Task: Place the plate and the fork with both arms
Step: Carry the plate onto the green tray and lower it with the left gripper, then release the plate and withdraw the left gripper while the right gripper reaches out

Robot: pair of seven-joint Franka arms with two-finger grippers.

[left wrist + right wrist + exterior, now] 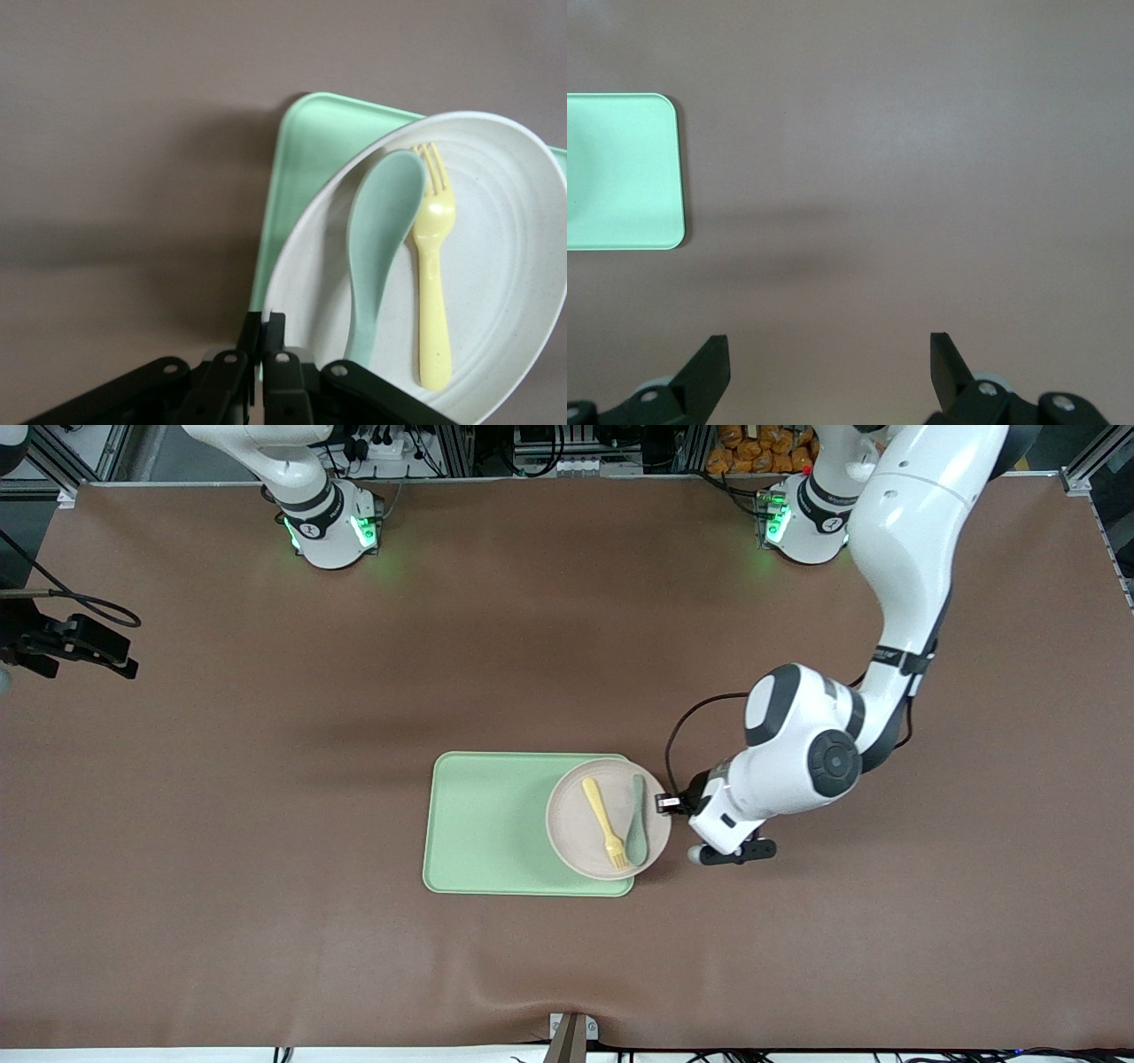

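The pale beige-pink plate [576,828] lies over the light green tray's [487,824] end toward the left arm, its rim overhanging the tray's edge. The yellow fork [604,824] and a grey-green spoon [636,828] lie side by side in the plate. My left gripper [666,803] is shut on the plate's rim at the side toward the left arm. The left wrist view shows the gripper [267,320] pinching the rim, with the plate [505,266], fork [432,266], spoon [381,230] and tray [301,150]. My right gripper [830,350] is open and empty, high over bare table.
The right wrist view shows two corners of the tray [620,168] and brown table mat. My black right gripper hangs at the right arm's end of the table. The arm bases [332,527] stand along the farthest table edge.
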